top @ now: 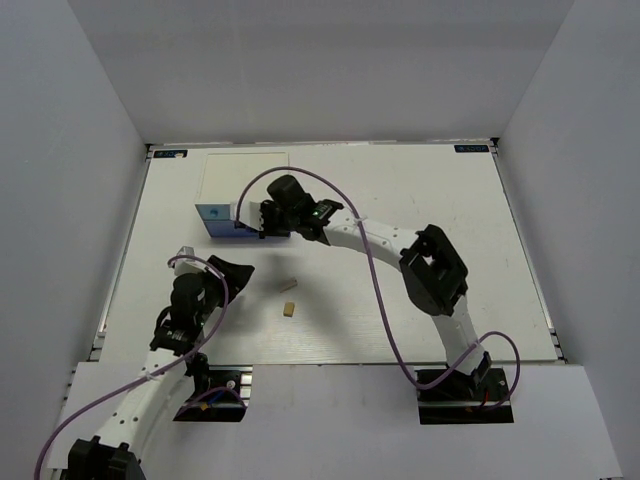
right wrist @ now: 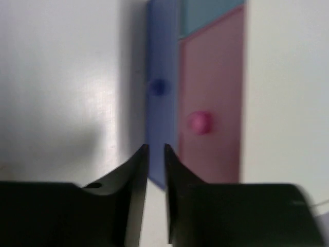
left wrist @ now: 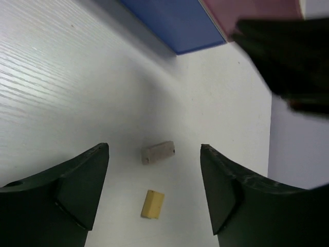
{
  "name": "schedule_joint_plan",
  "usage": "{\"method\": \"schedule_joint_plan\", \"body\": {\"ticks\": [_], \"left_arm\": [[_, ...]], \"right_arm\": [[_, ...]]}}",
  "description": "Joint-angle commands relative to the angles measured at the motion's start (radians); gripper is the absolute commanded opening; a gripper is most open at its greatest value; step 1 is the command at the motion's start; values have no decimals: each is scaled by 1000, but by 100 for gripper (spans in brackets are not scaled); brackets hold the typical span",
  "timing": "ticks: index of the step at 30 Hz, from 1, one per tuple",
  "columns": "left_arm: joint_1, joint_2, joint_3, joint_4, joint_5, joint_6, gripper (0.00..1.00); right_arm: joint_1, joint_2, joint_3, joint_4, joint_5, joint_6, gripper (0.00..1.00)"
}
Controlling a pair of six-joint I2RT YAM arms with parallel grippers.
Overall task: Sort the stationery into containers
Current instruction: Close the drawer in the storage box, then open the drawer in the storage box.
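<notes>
Two pieces of stationery lie on the table: a grey-white eraser [left wrist: 158, 152] [top: 290, 286] and a tan eraser [left wrist: 152, 204] [top: 289, 309]. My left gripper [left wrist: 154, 154] [top: 230, 270] hovers to the left of them, open wide and empty, with both erasers showing between its fingers. The containers are a white-topped box of drawers [top: 240, 180] with a dark blue front [right wrist: 162, 62], a pink front [right wrist: 211, 77] and a light blue front [right wrist: 211, 15]. My right gripper [right wrist: 156, 148] [top: 262, 218] is at the dark blue front's edge, its jaws a narrow slit apart with nothing between them.
The dark blue drawer has a small blue knob [right wrist: 158, 86] and the pink one a round pink knob [right wrist: 199, 122]. In the left wrist view the right gripper's black body [left wrist: 288, 56] stands by the drawer fronts. White walls enclose the table.
</notes>
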Motion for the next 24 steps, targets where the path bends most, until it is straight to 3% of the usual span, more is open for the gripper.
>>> {"method": "schedule_joint_plan", "body": {"ticks": [1, 2, 3, 4, 5, 7, 8, 11, 12, 15, 16, 18, 24], "left_arm": [[7, 72, -10, 100, -74, -40, 84], [16, 103, -10, 161, -75, -51, 85], [16, 170, -19, 195, -85, -72, 89], [16, 210, -19, 227, -85, -84, 89], [16, 251, -19, 259, -85, -97, 89], [16, 384, -19, 370, -85, -126, 90], [25, 429, -7, 402, -85, -137, 89], [36, 590, 19, 532, -75, -167, 78], [48, 624, 28, 607, -64, -177, 69], [58, 752, 42, 745, -64, -216, 57], [67, 781, 42, 776, -64, -245, 52], [78, 859, 42, 882, -64, -276, 50], [87, 1011, 65, 1042, -82, -345, 62]], "right_arm": [[-6, -191, -155, -11, -207, 11, 27], [-7, -216, -186, 2, -232, 43, 37], [-11, -238, -217, 28, -250, 65, 59], [-20, -300, -293, 36, -261, 115, 70], [-27, -319, -317, 57, -264, 135, 77], [-44, -374, -391, 60, -276, 196, 80], [-58, -400, -410, 62, -281, 209, 78], [-112, -460, -493, 63, -317, 250, 52], [-118, -482, -545, 66, -325, 252, 35], [-158, -515, -599, 60, -333, 257, 16], [-167, -535, -623, 62, -330, 263, 16], [-201, -545, -650, 72, -325, 274, 19], [-267, -574, -690, 68, -330, 281, 24]]}}
